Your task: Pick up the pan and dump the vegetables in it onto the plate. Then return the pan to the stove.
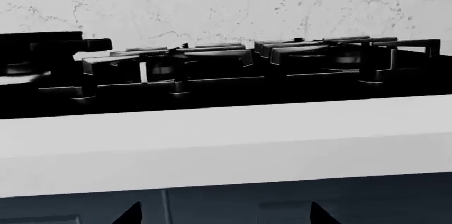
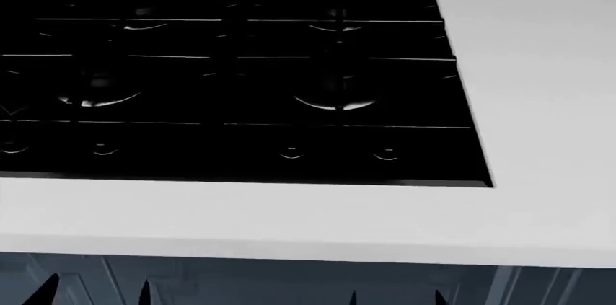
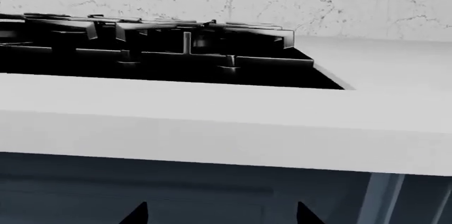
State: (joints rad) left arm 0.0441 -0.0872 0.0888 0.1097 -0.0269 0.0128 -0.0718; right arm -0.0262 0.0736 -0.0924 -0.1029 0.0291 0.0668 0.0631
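A pale grey countertop (image 2: pixel 539 103) fills most of the head view, running along the front and down the stove's right side. Set flush into it is the stove (image 2: pixel 241 161), a large glossy black gas cooktop that runs off the view's left edge. Behind it rises a white marbled wall (image 1: pixel 226 7) with thin grey veins. Below the counter's front edge are dark blue-grey cabinet fronts (image 3: pixel 211 187).

Thin black grates (image 1: pixel 318 49) stand above the stove surface. In the left wrist view, a solid flat black mass with a short straight bar sticking out rests on the grates at the stove's far left end. It looks like the pan (image 1: pixel 42 52), though it is too dark to be sure.

The head view shows 4 shiny burner rings (image 2: pixel 337 103) and, along the stove's front edge, 4 small round knobs (image 2: pixel 291 151).

The left gripper (image 1: pixel 226 216) is in front of the cabinet, below the counter edge. Only its 2 dark pointed fingertips (image 1: pixel 133 214) show, spread apart and holding nothing. The right gripper (image 3: pixel 220 214) is equally low and also released, its fingertips (image 3: pixel 137 213) set wide apart and empty. Both are well apart from the stove.
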